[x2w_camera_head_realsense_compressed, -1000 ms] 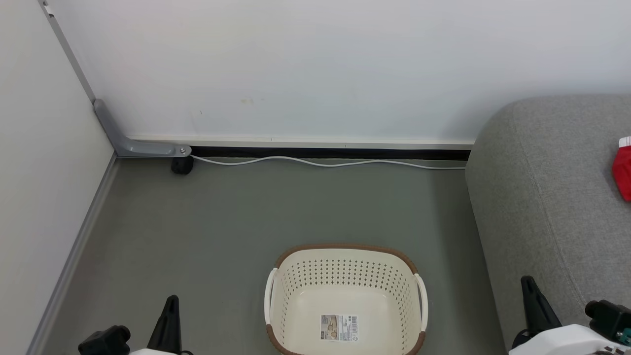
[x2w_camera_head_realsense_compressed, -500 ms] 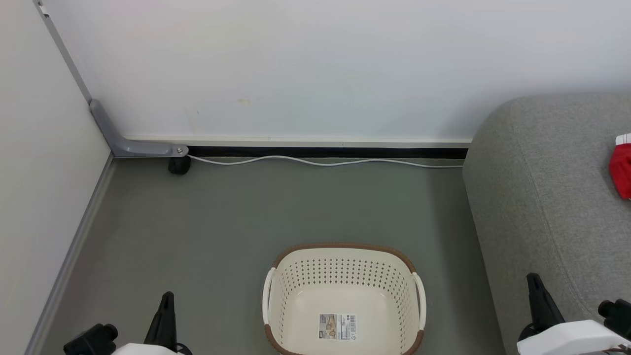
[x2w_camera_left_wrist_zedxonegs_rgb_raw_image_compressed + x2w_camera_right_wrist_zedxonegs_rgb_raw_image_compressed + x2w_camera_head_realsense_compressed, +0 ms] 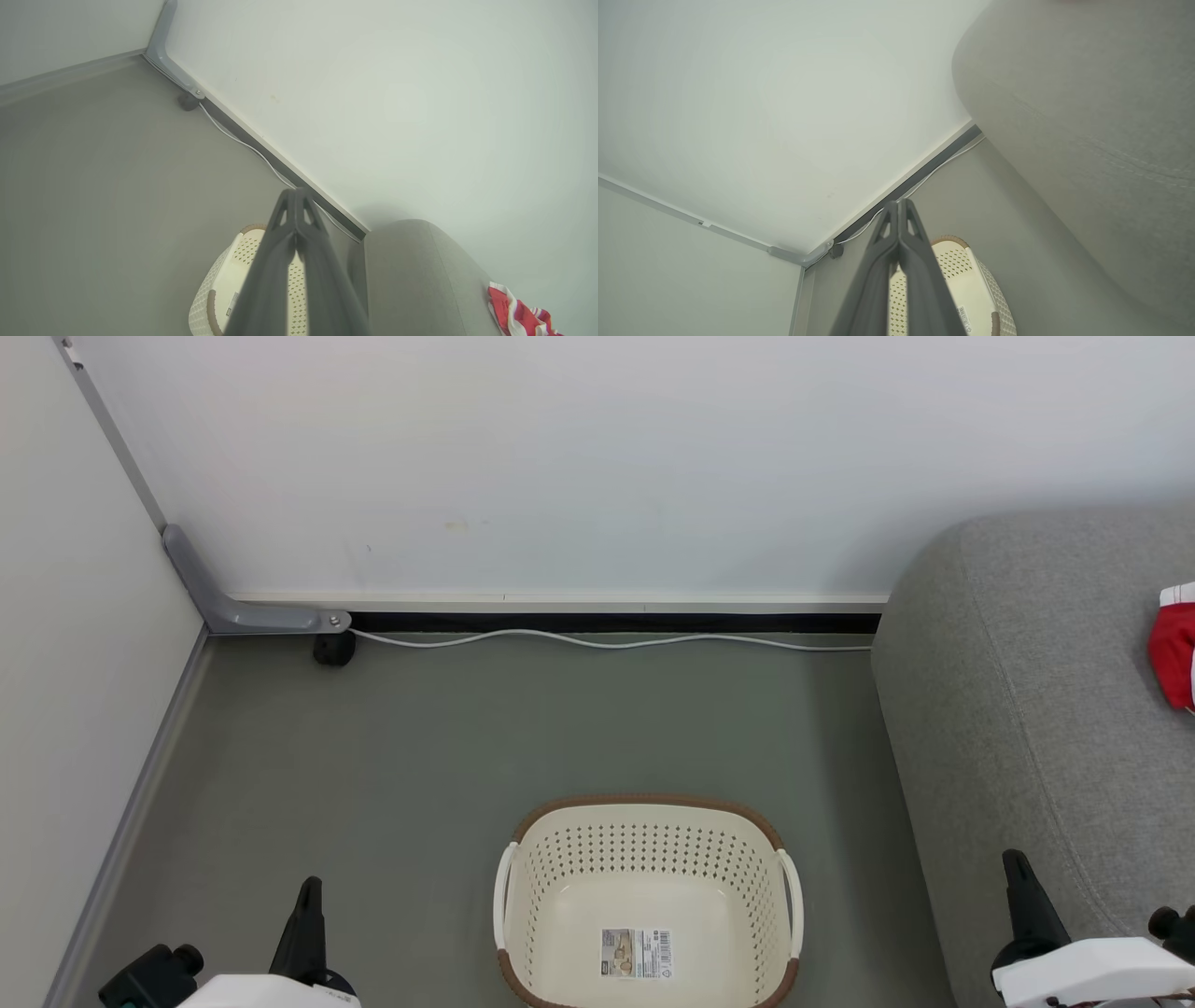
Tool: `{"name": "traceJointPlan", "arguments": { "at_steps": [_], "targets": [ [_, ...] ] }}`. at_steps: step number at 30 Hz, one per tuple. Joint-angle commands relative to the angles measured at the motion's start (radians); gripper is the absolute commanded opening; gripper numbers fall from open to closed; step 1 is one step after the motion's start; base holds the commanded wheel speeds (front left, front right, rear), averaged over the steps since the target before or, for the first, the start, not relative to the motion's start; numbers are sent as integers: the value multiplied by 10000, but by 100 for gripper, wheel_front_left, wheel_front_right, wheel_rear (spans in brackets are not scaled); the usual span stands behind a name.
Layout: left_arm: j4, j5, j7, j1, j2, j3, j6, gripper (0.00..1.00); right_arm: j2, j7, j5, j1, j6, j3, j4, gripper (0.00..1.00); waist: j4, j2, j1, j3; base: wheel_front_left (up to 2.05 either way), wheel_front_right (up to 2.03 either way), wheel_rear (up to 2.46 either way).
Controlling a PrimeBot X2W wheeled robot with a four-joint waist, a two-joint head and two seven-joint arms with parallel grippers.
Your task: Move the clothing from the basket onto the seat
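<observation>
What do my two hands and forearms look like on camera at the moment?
They match. The left hand and right hand each have two long, dark grey fingers that taper to a point, with triangular cut-outs near the tips. Behind each sits a smooth white casing with a black knob-like part beside it. I can make out small markings on the left casing, but can't read them.

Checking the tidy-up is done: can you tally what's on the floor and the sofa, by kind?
Basket: 1, nothing in it
Sofa: 1
Red clothing heap: 1, on the sofa; separate pieces cannot be told apart
White cable: 1, along the wall
Total: 4
</observation>
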Motion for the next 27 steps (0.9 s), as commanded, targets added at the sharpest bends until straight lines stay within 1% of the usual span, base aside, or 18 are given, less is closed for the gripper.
{"name": "traceJointPlan", "arguments": {
  "at_steps": [1, 27],
  "targets": [
    [-324, -374, 75, -598, 149, 228, -125, 0, -97, 99, 365, -452, 26, -3, -362, 0, -9, -1, -1, 4, 0, 0, 0],
    [-532, -3315, 840, -901, 179, 552, -348, 0, -12, 846, 3230, -576, 33, -327, -690, 0, -146, -1, -1, 58, 0, 0, 0]
  ]
}}
